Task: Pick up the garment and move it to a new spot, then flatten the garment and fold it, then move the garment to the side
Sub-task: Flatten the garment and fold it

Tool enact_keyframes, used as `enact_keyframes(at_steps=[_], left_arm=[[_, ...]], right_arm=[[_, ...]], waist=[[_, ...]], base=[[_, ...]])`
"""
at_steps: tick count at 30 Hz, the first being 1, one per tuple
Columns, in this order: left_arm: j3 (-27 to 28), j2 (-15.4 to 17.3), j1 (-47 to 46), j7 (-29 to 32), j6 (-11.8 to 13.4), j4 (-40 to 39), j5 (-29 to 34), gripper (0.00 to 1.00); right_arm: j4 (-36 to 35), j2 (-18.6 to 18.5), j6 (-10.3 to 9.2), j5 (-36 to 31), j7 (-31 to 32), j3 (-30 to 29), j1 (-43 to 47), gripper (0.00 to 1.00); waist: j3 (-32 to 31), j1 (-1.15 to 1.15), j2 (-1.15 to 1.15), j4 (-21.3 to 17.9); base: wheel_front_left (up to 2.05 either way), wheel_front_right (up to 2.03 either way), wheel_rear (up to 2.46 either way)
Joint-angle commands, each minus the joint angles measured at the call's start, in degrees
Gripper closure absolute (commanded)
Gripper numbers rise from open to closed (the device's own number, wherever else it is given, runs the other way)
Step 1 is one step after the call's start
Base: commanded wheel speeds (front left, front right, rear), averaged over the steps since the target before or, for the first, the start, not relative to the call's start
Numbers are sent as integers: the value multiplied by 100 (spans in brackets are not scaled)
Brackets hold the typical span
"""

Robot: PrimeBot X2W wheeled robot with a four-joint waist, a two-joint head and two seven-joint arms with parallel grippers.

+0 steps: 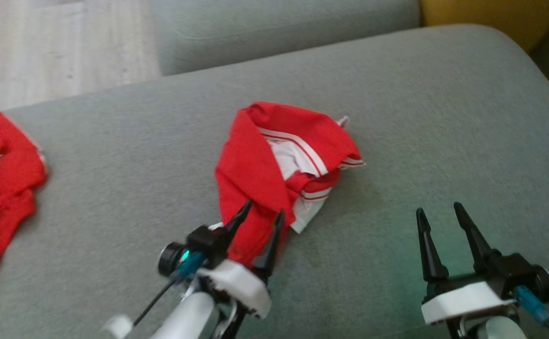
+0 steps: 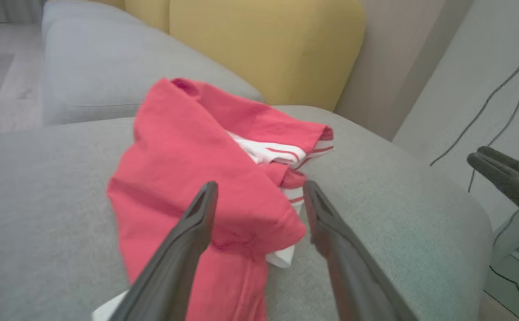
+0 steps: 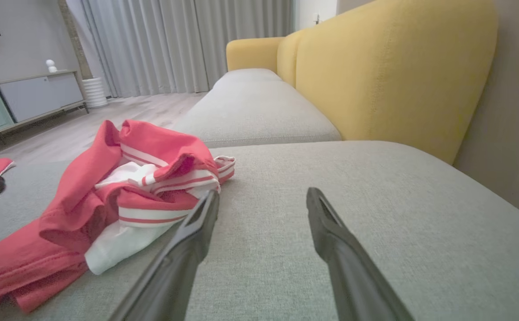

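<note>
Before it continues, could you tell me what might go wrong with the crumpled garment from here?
The garment lies bunched in layers; the open left gripper, over its near red end, may pinch only the top layer and drag it.
The right gripper is open over bare cushion, so a one-armed lift could leave the cloth twisted.
A second red garment lies to the left; the two could mix.

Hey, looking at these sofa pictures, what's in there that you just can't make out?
Head view: the second red cloth heap on the grey sofa cushion runs off the left edge.
Head view: the near end of the crumpled red and white striped garment lies behind the open left tool; contact unclear.
Right wrist view: the small white ornament on the grey cabinet is too small to identify.
</note>
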Motion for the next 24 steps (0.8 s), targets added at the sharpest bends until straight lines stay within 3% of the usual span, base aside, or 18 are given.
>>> enact_keyframes(at_steps=[1,8,14,15,16,18,24], left_arm=[[-39,-11,-469,50,122,-56,-80,0],[-676,-12,-1232,259,987,565,-365,0],[-808,2,-1403,239,1484,1308,-183,0],[-820,15,-1406,221,1513,1398,-159,8],[-816,16,-1391,212,1515,1466,-176,51],[-838,24,-1367,227,1462,1566,-208,100],[-683,94,-1354,175,1269,1358,-469,100]], right_arm=[[-201,-36,44,59,-62,162,-273,0],[-207,-36,44,169,-62,205,-359,0],[-203,-36,44,216,-62,184,-406,0],[-206,-36,44,221,-62,171,-408,0],[-208,-36,44,223,-62,155,-405,0],[-210,-36,44,219,-62,121,-387,0],[-194,-36,44,204,-62,85,-346,0]], waist=[[170,-1,0,-223],[340,-1,0,-506],[392,-1,0,-613],[394,-1,0,-615],[390,-1,0,-611],[379,-1,0,-590],[289,-1,0,-518]], base=[[0,0,0],[0,0,0],[0,0,0],[0,0,0],[0,0,0],[0,0,0],[0,0,0]])
